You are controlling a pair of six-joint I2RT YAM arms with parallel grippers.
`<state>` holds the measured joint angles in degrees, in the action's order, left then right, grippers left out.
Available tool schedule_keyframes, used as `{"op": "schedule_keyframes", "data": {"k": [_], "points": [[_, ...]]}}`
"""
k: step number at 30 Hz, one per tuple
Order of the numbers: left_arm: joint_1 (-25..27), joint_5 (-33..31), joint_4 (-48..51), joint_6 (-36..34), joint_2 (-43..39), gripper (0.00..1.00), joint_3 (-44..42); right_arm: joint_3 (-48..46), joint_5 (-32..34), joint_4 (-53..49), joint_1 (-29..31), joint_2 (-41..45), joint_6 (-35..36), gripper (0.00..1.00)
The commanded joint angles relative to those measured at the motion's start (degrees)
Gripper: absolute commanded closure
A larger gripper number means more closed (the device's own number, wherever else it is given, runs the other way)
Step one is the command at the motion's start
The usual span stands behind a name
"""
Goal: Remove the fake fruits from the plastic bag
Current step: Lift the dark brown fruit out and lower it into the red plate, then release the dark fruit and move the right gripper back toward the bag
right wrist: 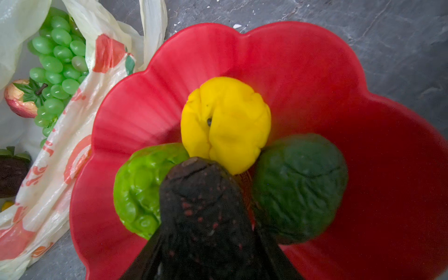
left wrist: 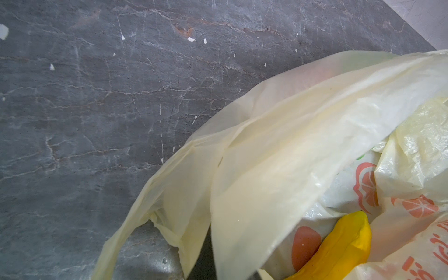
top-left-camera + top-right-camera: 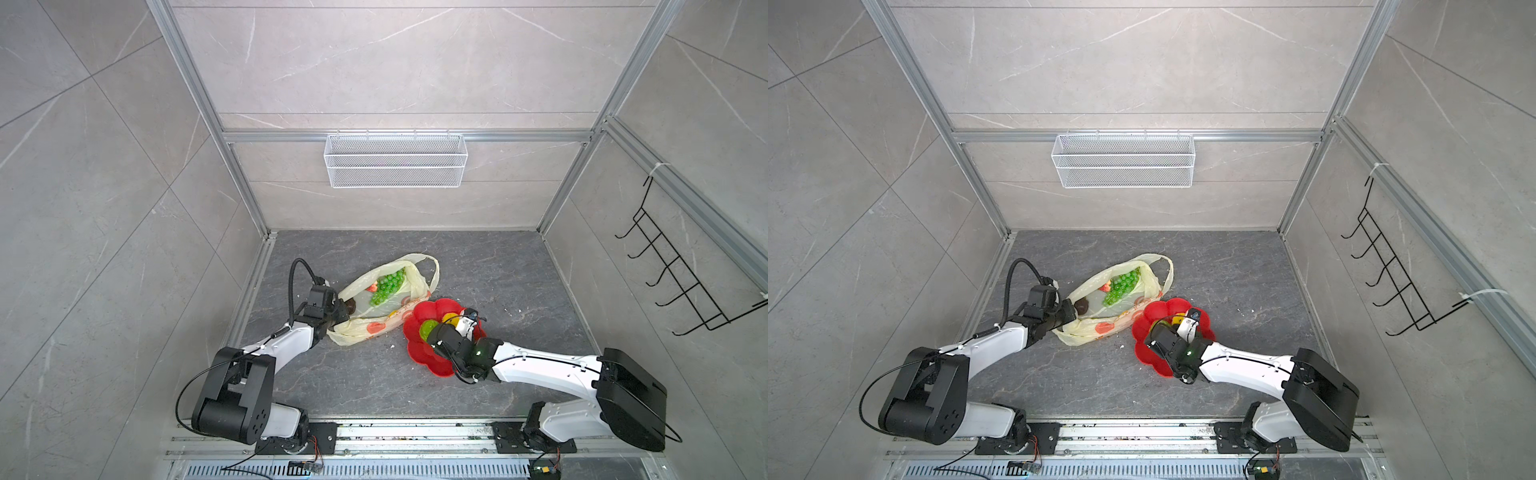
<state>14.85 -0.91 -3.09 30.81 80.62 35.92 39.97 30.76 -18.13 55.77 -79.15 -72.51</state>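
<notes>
We see the plastic bag point(image 3: 361, 322) lying on the worktop point(image 3: 498, 270). Its long axis runs diagonally from the left hand point(image 3: 338, 313) at its near end to the loop handles at the far right. The left hand is closed and seems to pinch the bag's rim. Inside the bag, the grape bunch point(image 3: 386, 286) lies lengthwise along it, with the strawberry point(image 3: 372, 286) beside it. A banana point(image 2: 339, 244) shows in the left wrist view.

The right hand point(image 3: 466, 321) holds a dark speckled fruit point(image 1: 203, 218) over the red plate point(image 3: 419, 353). The fruit's long axis is in line with the hand, and its tapered end points at the lemon point(image 1: 225, 123). The bumpy lime-green fruit point(image 1: 138, 189) and a dark green avocado point(image 1: 300, 189) flank it.
</notes>
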Motion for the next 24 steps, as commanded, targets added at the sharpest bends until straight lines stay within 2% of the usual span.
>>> {"op": "schedule_keyframes", "data": {"k": [1, 13, 20, 24], "points": [[-0.3, 0.9, -1.7, -1.0, 0.5, 0.92, 1.0, -1.1, 2.4, 2.0, 0.1, 0.0, -1.2, 0.54], [-0.3, 1.1, -1.6, -1.0, 0.4, 0.92, 1.2, -4.9, 7.1, 9.4, 0.4, -1.0, 1.1, 0.47], [-0.3, 1.2, -1.7, -1.0, 0.6, 0.91, 1.1, -5.0, 8.7, 9.3, 0.7, -1.4, 1.3, 0.37], [-0.3, 1.3, -1.7, -1.1, 0.6, 0.91, 1.1, -5.1, 9.0, 9.2, 0.8, -1.3, 1.2, 0.36]]}}
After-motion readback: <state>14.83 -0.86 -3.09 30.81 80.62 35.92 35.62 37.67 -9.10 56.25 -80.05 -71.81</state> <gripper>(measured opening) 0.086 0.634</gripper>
